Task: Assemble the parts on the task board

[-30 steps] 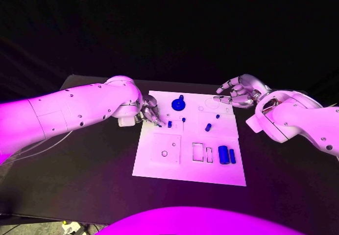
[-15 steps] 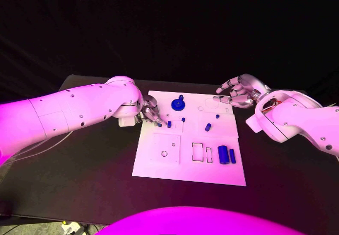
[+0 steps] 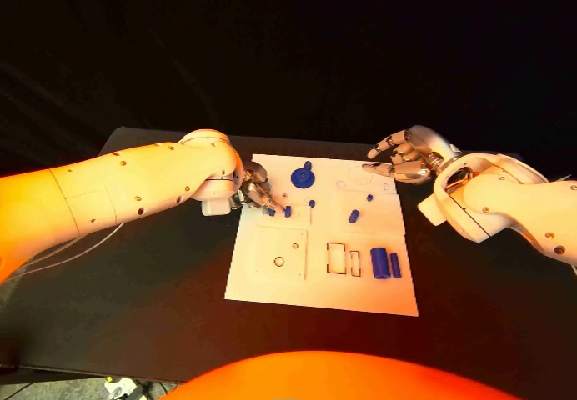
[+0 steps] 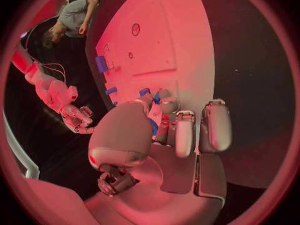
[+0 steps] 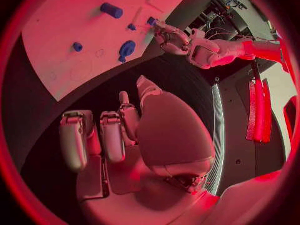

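The white task board lies mid-table. On it are a blue disc with a knob, a short cylinder, a few tiny pegs, a thick cylinder and a thin bar. My left hand reaches down onto the board's left edge. A small blue part shows between its part-open thumb and finger. My right hand hovers off the board's far right corner with its fingers apart and nothing in them. The right wrist view shows the disc and my left hand.
The board's near half has two rectangular slots and a small round hole. Black table surrounds the board on all sides. My right hand appears beyond the board in the left wrist view.
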